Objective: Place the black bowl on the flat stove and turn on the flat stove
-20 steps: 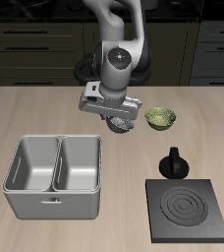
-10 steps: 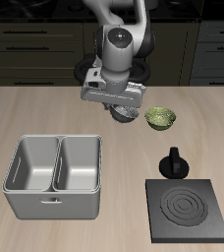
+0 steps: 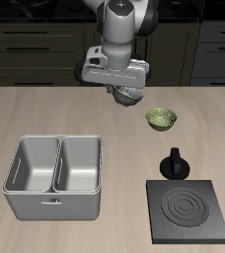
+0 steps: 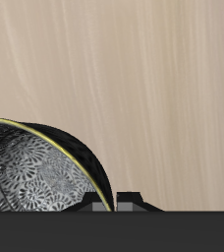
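One flat stove (image 3: 189, 210) lies nearest the worktop's front edge, a dark square slab with ring burner marks, bare on top. Just behind it, a black knob-like piece (image 3: 174, 164) stands upright on the worktop (image 3: 45, 114). Level with the stove and well apart from it sits a grey double basin (image 3: 54, 176) with two compartments. Farther back, a small yellow-green bowl (image 3: 162, 119) rests on the wood. Beyond that, near the robot's base, the tool (image 3: 125, 94) hangs above the worktop, clenched on the black bowl (image 3: 127, 96), which is lifted clear of the surface. The wrist view shows the black bowl's (image 4: 40, 172) speckled silvery inside close against the tool, with pale wood grain below it.
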